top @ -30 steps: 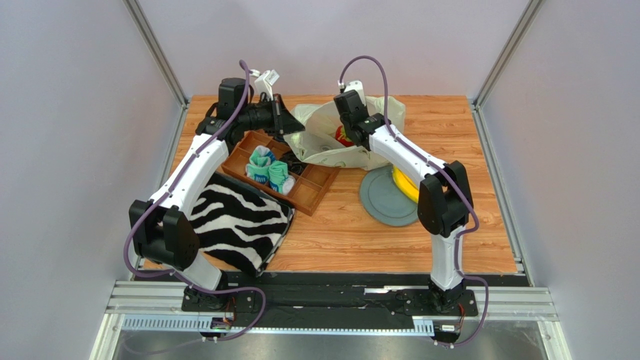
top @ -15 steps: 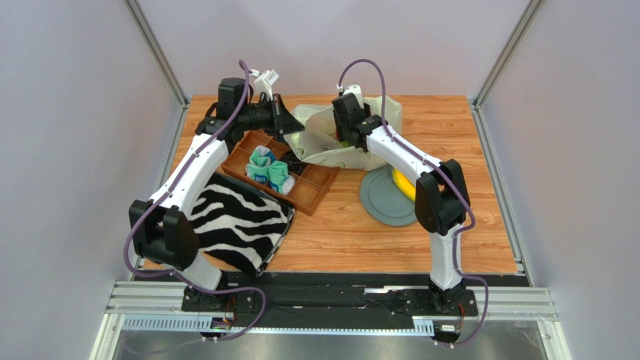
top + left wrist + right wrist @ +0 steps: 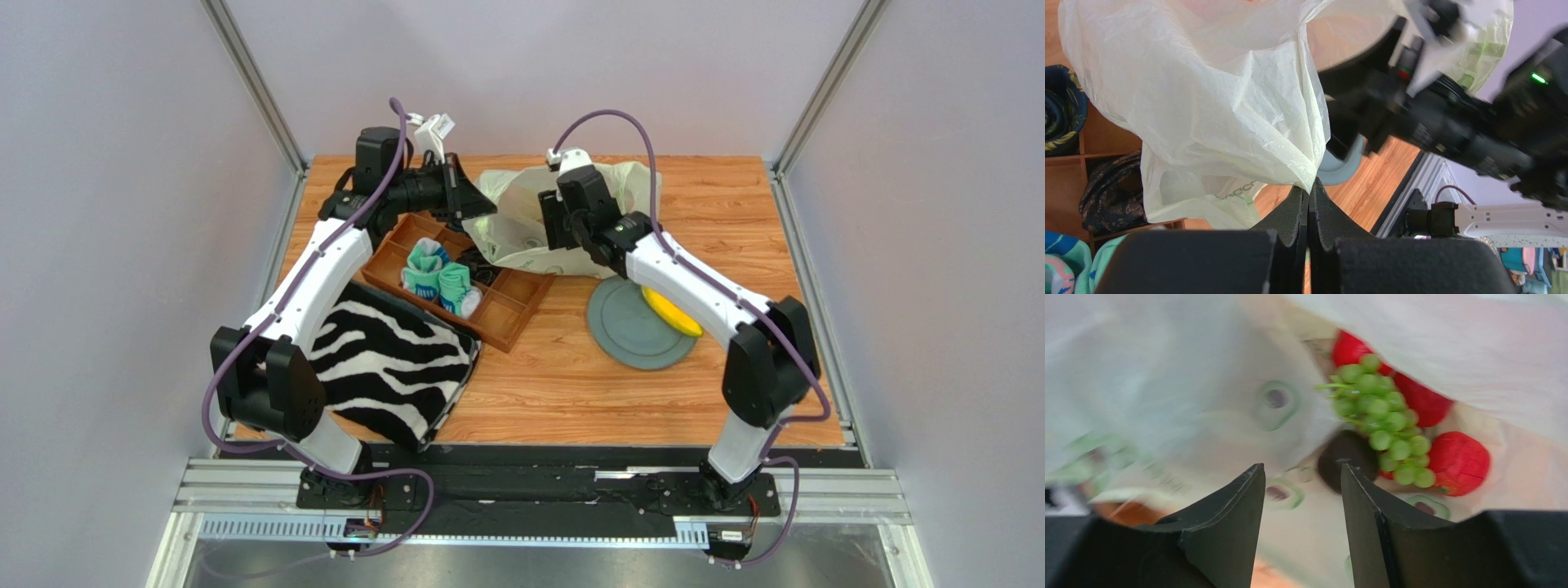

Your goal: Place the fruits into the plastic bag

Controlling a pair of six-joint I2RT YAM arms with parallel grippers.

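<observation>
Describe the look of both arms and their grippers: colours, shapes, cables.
The left arm and the right arm have white links, black joints and a purple cable along each. The left gripper and the right gripper have matte black, wedge-shaped fingers.

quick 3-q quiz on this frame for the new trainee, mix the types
1. True or false: the left gripper pinches an edge of the plastic bag.
2. Which fruit lies on the grey plate, outside the bag? A. grape bunch B. banana C. dark fruit
3. Fill in: the right gripper, at the bag's mouth, has its jaws ____ with nothing between them.

Key: 1 true; 2 B; 3 open.
</observation>
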